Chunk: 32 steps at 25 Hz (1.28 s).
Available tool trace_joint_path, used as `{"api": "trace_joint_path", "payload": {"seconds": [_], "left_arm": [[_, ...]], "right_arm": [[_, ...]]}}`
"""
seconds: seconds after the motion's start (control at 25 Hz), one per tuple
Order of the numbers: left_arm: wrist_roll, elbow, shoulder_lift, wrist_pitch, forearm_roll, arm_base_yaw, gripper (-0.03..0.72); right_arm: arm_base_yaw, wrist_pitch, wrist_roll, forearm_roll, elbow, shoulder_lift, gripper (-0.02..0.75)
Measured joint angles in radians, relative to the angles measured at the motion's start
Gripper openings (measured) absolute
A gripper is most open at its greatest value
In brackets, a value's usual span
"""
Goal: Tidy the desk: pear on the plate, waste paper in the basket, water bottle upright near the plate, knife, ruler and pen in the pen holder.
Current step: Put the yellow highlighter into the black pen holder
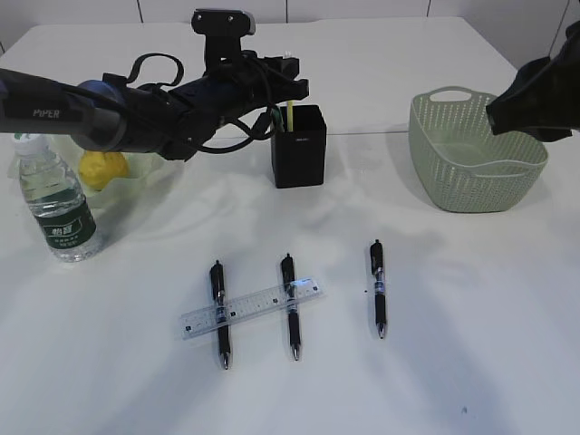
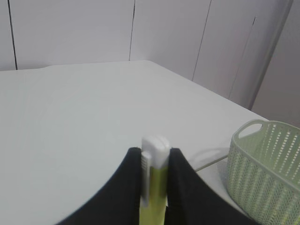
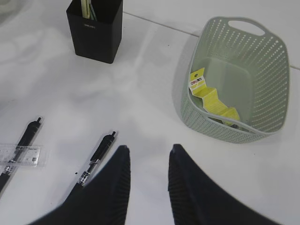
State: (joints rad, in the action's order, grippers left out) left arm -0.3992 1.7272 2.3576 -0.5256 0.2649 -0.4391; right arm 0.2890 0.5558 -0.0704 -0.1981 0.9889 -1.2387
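Note:
My left gripper (image 1: 288, 80) is shut on the white top end of a yellow-green knife (image 2: 155, 149), which stands upright. The knife's lower end (image 1: 290, 116) is inside the black pen holder (image 1: 299, 149). The yellow pear (image 1: 101, 169) lies in the pale green plate (image 1: 149, 166), partly hidden by my left arm. The water bottle (image 1: 58, 204) stands upright at the left. The clear ruler (image 1: 254, 308) lies across two of three black pens (image 1: 220, 313) (image 1: 290, 304) (image 1: 377, 285). The waste paper (image 3: 213, 96) lies in the sage basket (image 3: 276, 70). My right gripper (image 3: 147, 154) is open and empty.
The basket (image 1: 471, 172) stands at the right of the table, with my right arm (image 1: 530, 91) above its far rim. The basket also shows at the right edge of the left wrist view (image 2: 267, 173). The pen holder (image 3: 96, 33) is at the top left of the right wrist view.

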Motion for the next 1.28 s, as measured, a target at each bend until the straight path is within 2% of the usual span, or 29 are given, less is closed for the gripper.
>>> {"api": "trace_joint_path", "payload": {"seconds": [0.44, 1.28], "left_arm": [[0.0, 0.0, 0.0, 0.002, 0.118, 0.0, 0.085], [0.0, 0.0, 0.0, 0.022, 0.125, 0.0, 0.085]], "right_arm": [[0.0, -0.001, 0.0, 0.0, 0.0, 0.0, 0.242], [0.0, -0.002, 0.0, 0.0, 0.0, 0.0, 0.242]]}}
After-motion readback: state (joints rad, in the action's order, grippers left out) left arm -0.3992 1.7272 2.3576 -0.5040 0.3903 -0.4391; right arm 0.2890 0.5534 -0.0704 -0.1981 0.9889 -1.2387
